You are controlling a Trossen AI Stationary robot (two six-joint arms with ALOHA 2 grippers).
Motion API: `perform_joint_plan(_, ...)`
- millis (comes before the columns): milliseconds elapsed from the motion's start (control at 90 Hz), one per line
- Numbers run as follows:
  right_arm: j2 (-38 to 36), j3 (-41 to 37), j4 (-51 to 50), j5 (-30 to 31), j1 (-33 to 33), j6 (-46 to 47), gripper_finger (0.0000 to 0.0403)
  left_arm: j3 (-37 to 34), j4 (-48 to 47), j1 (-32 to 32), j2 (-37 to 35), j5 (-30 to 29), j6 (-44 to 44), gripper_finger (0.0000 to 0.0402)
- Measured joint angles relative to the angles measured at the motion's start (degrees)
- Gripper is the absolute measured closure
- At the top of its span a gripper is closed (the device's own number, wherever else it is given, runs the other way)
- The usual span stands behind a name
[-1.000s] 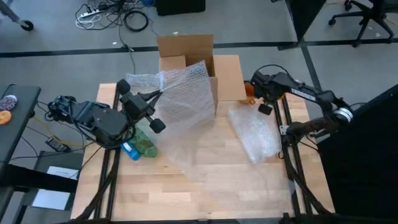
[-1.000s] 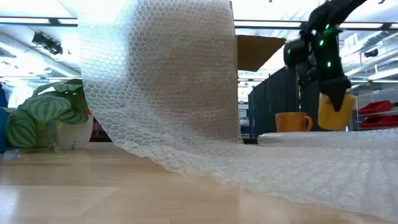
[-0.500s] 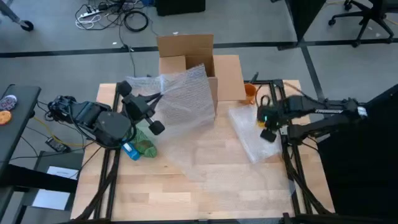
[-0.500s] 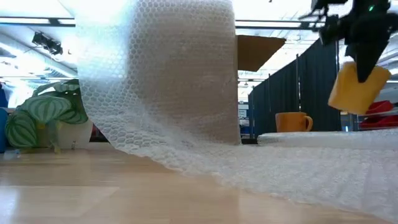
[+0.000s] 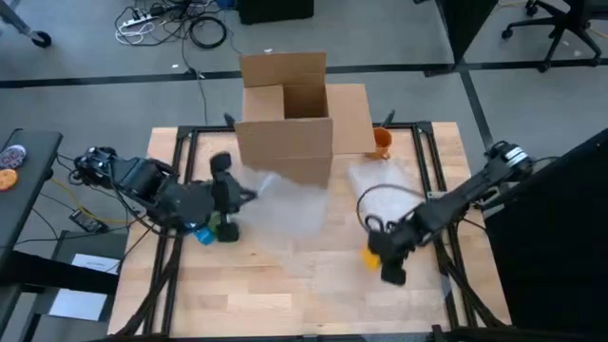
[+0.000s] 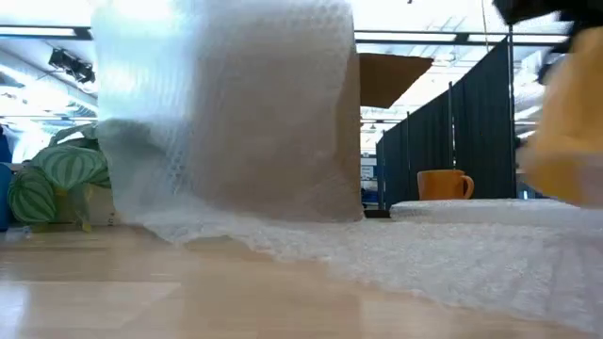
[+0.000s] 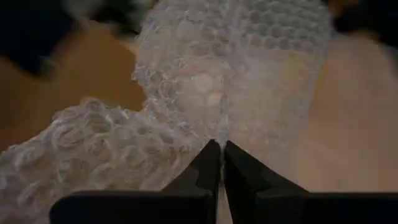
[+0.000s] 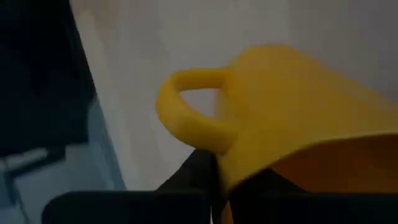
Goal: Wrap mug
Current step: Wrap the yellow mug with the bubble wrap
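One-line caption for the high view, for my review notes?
Right claw carries a yellow mug over the table while left claw pinches bubble wrap.

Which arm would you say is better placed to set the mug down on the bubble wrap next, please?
The right. Its gripper already holds the yellow mug by the rim, just right of the bubble wrap. The left gripper is busy, its fingers pinched on that sheet's edge.
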Motion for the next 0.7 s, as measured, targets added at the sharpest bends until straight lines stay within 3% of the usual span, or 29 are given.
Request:
perform_joint_plan(67, 2.96, 2.19, -1.73, -1.28, 1.53, 1.13, 0.0403, -0.77, -2.37, -0.06, 0.00, 2.71, -2.17, 0.0399)
perform_joint_plan(189, 7.33, 5.30, -7.06, -3.36, 3.29, 3.44, 0.0403, -1.16, -8.58, -0.37, 0.04, 1.69, -5.93, 0.0386)
perform_joint_plan(511, 9.97, 6.67, -10.82, -4.85, 6.14, 9.31, 0.0403, -1.16, -25.87, -0.32, -0.04, -29.12, -16.90, 0.0307)
perform_joint_plan(700, 9.91, 6.67, -11.65, -4.26, 6.89, 9.72, 0.0403, 1.34, -25.46, -0.05, -0.57, -32.33, -17.02, 0.0281)
